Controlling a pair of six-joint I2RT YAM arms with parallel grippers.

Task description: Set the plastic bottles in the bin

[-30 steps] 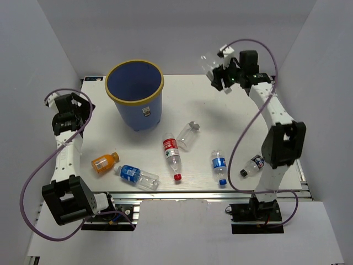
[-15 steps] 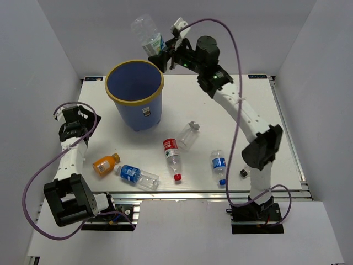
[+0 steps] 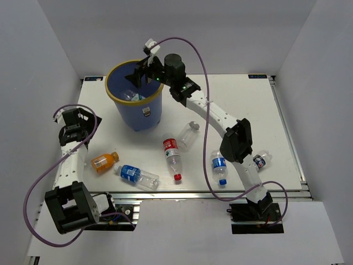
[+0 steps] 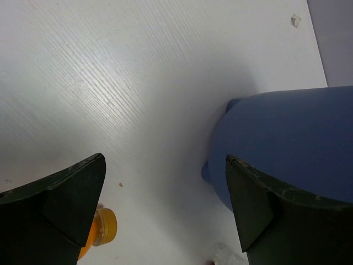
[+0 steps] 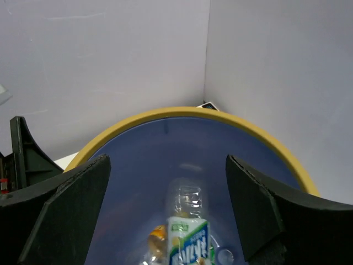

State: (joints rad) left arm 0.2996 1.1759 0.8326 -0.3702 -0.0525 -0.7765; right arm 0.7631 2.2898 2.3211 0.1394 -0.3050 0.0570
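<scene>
The blue bin [image 3: 144, 115] with a yellow rim stands at the back left. My right gripper [image 3: 138, 77] hangs open over its mouth. In the right wrist view the gripper [image 5: 167, 160] has its fingers wide apart, and a clear bottle with a green, white and blue label [image 5: 190, 237] lies free inside the bin [image 5: 165, 113]. It shows in the top view too [image 3: 132, 95]. My left gripper [image 3: 75, 122] is open and empty above the table at the left. Its wrist view [image 4: 164, 160] shows the orange bottle's cap [image 4: 102, 226] and the bin's wall [image 4: 287, 138].
On the table lie an orange-filled bottle [image 3: 105, 162], a blue-label bottle [image 3: 135, 175], a red-label bottle [image 3: 172, 156], a clear bottle with a grey cap [image 3: 187, 135], another blue-label bottle [image 3: 219, 165] and a black-label bottle [image 3: 259, 160] by the right arm's base.
My right arm swung left from the far right to over the bin with a clear bottle, then let it go; the bottle now lies in the bin. The left arm shifted slightly.
</scene>
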